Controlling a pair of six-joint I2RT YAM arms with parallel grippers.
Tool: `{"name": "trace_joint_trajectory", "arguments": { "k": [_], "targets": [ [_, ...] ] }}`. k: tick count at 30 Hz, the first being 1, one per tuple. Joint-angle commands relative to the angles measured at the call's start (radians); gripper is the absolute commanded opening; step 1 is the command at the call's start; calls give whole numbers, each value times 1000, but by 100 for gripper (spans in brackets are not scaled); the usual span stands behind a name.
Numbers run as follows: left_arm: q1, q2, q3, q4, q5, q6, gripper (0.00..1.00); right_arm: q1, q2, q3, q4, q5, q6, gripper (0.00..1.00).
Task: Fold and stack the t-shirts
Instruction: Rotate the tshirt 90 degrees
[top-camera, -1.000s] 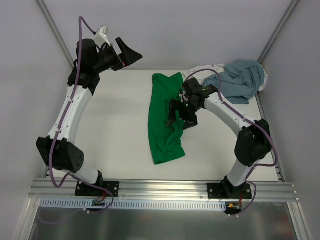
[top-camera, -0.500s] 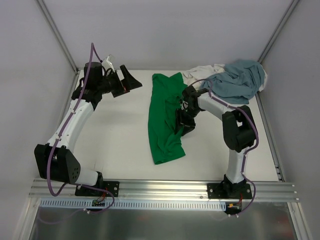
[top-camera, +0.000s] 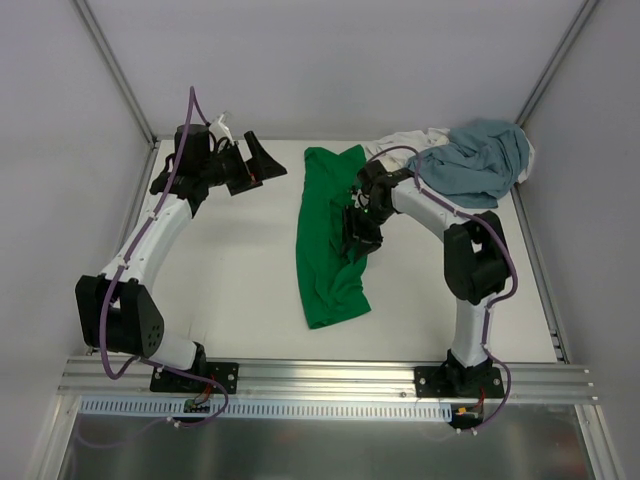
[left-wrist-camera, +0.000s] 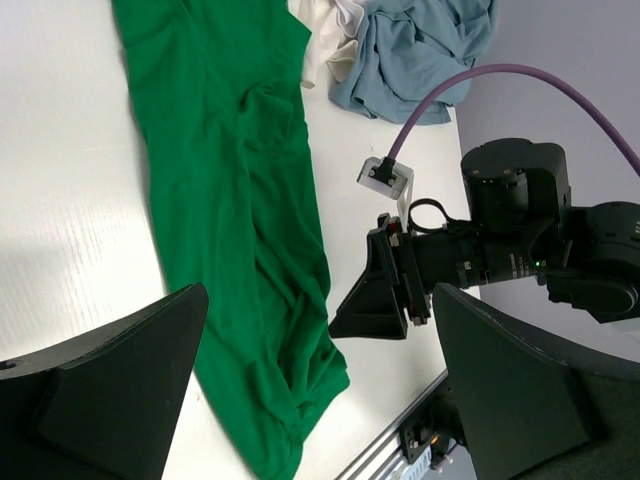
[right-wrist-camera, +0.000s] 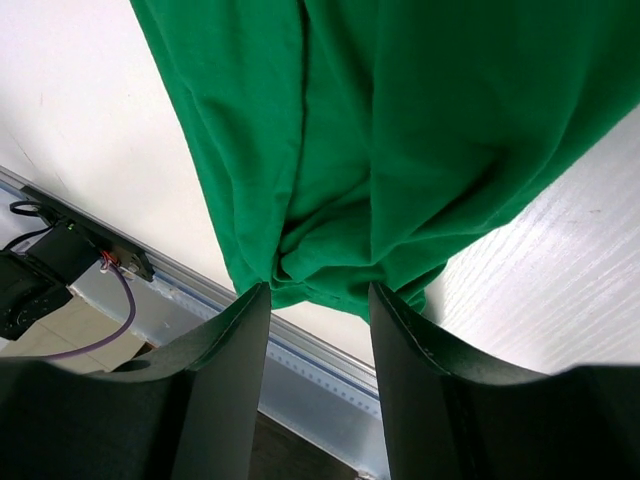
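Green shirt (top-camera: 325, 240) lies mid-worktop (top-camera: 230, 270) as a long narrow strip running far to near, rumpled w/ lengthwise folds. Its near end is wider & bunched, stopping short of the rail (top-camera: 330, 378) at the near edge.

R end effector (top-camera: 358, 236) hovers just above the green shirt's right edge, approx. halfway along the strip. In the wrist view it is partly closed, w/ nothing between the fingers (right-wrist-camera: 225, 370). Creases lie in the cloth beyond the fingertips; it does not have hold of the shirt. R arm rises from its base at near right, elbow up, forearm reaching left to the cloth.

L end effector (top-camera: 252, 170) hangs in the air over the far-left part of the worktop, opened all the way, holding nothing. It points right toward the green shirt, well apart from it. Its wrist view looks across the strip & takes in the R end effector at the cloth's right edge.

Blue shirt (top-camera: 480, 158) is a crumpled heap in the far-right corner. White shirt (top-camera: 400, 142) lies mostly under it, touching. Only the white shirt's left part & a sliver at the heap's right side show. In the L wrist view the white shirt's edge appears to meet the green shirt's far-right edge. From above, can't tell if they touch or just sit close.

All three shirts are unfolded: two heaped together, green one spread out alone.
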Motion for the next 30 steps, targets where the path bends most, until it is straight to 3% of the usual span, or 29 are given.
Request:
{"name": "trace_joint_trajectory", "arguments": {
  "k": [1, 13, 19, 26, 30],
  "targets": [
    [-7, -5, 28, 39, 35, -2, 99, 7, 26, 36, -30, -18, 13, 48],
    [-7, -9, 22, 32, 34, 4, 99, 7, 36, 10, -18, -17, 18, 47],
    [-7, -15, 17, 29, 32, 4, 99, 8, 35, -19, -1, -20, 24, 38],
    [-7, -16, 14, 25, 31, 9, 99, 8, 19, -65, 16, -14, 33, 44],
    [-7, -19, 8, 22, 31, 7, 99, 8, 10, -88, 29, -14, 32, 42]
  ]
}}
